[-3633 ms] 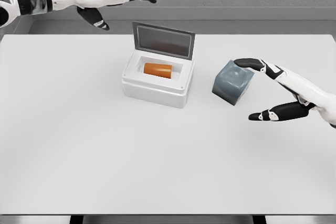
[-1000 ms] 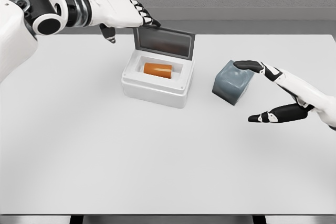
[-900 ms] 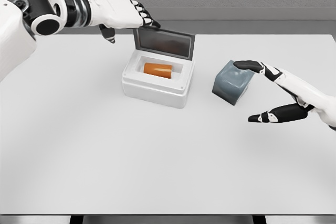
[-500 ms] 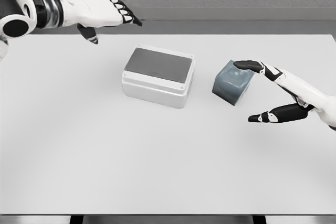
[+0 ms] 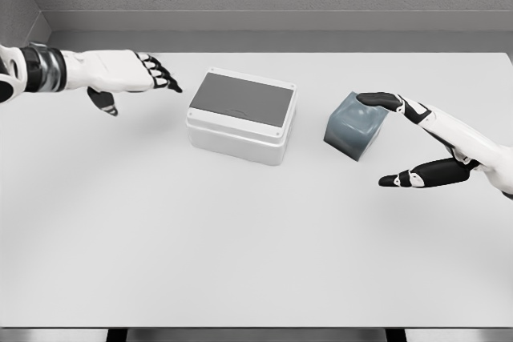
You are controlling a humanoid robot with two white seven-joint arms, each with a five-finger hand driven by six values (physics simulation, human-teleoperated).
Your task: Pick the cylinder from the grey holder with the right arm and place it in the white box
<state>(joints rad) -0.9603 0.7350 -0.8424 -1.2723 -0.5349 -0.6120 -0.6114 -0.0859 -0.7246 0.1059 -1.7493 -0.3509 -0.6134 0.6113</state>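
The white box (image 5: 240, 116) stands at the table's centre back with its grey lid down flat, so the orange cylinder is hidden inside. To its right the grey holder (image 5: 355, 124) lies tilted on the table and shows no cylinder. My right hand (image 5: 392, 140) hovers open just right of the holder, its index fingertip over the holder's top right corner and the thumb lower and apart. Left of the box, my left hand (image 5: 135, 79) is open above the table, its fingers pointing toward the box.
The white table (image 5: 240, 230) has its front edge at the bottom of the view. A grey wall runs behind its far edge.
The left hand pushed the box lid shut, hiding the orange cylinder, then drew back leftward and down. The right hand has stayed still by the holder.
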